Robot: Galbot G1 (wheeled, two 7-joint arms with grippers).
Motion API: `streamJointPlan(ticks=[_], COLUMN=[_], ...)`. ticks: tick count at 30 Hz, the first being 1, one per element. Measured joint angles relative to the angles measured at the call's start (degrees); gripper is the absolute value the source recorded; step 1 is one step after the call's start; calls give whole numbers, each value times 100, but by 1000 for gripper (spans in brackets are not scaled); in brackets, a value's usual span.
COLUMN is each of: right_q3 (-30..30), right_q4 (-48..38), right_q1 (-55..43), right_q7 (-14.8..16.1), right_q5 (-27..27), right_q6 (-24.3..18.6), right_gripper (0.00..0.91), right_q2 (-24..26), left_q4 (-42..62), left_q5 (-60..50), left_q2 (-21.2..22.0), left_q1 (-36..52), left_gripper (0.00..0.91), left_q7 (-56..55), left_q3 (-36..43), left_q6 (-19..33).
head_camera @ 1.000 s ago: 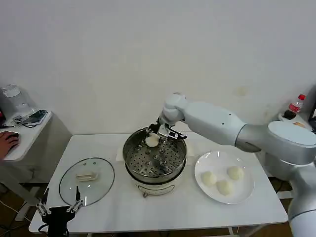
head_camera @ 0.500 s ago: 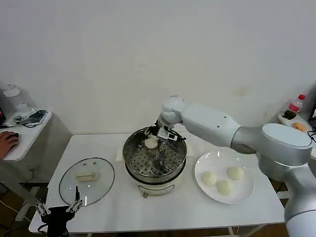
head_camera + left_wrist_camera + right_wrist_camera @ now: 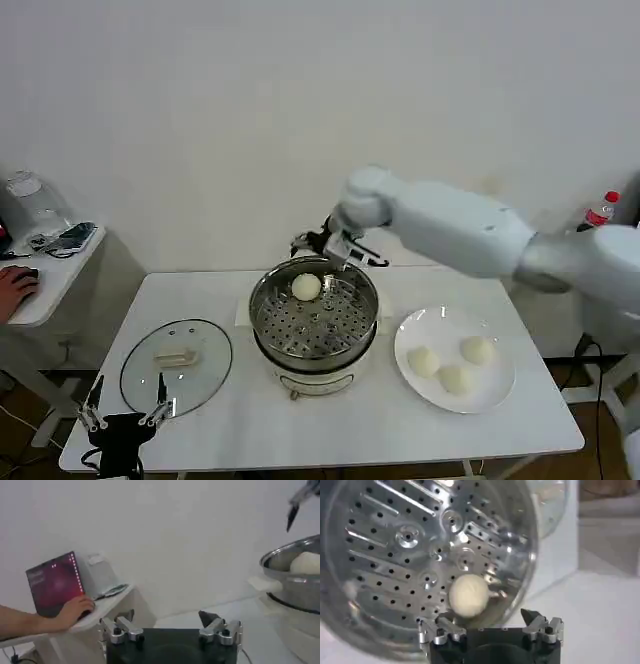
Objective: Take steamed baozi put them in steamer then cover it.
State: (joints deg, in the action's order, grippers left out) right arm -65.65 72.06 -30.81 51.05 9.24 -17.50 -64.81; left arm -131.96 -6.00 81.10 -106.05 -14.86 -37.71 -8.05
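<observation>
The steamer (image 3: 314,322) stands mid-table, uncovered, with one steamed baozi (image 3: 306,287) lying on its perforated tray near the far rim. My right gripper (image 3: 335,245) hovers open just above and behind that rim, holding nothing. From the right wrist the same baozi (image 3: 469,595) rests on the tray (image 3: 410,540) below the open right gripper (image 3: 485,622). Three more baozi (image 3: 455,378) lie on the white plate (image 3: 430,325) to the right. The left gripper (image 3: 125,415) is parked open at the table's front left corner, seen as the left gripper (image 3: 167,620) from its own wrist.
The round glass lid (image 3: 176,365) lies flat on the table left of the steamer, close to the left gripper. A side desk (image 3: 50,270) with a laptop (image 3: 55,582) and a person's hand (image 3: 75,611) stands beyond the table's left edge.
The right gripper let go of the baozi and rose up and back from inside the steamer. The baozi now lies free on the tray. The left arm stayed put.
</observation>
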Motion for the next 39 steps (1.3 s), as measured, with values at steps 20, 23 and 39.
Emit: streamJointPlan(ticks=[20, 23, 39], right_q3=[-1113, -1048, 214], right_q4=[2215, 2280, 1777], right_q1=[-698, -390, 1801], right_q7=[264, 265, 365], right_q5=[-1204, -1210, -939], right_q6=[2337, 2510, 3023], right_gripper=[907, 907, 907], right_q2=[3245, 3454, 3319], left_q4=[-9, -1, 66], left_q5=[28, 28, 27], left_q2=[-386, -389, -329], left_q1=[222, 243, 227], left_gripper=[907, 907, 907], left_q7=[100, 113, 142], left_q3=[277, 283, 122], left_q6=[-109, -133, -178])
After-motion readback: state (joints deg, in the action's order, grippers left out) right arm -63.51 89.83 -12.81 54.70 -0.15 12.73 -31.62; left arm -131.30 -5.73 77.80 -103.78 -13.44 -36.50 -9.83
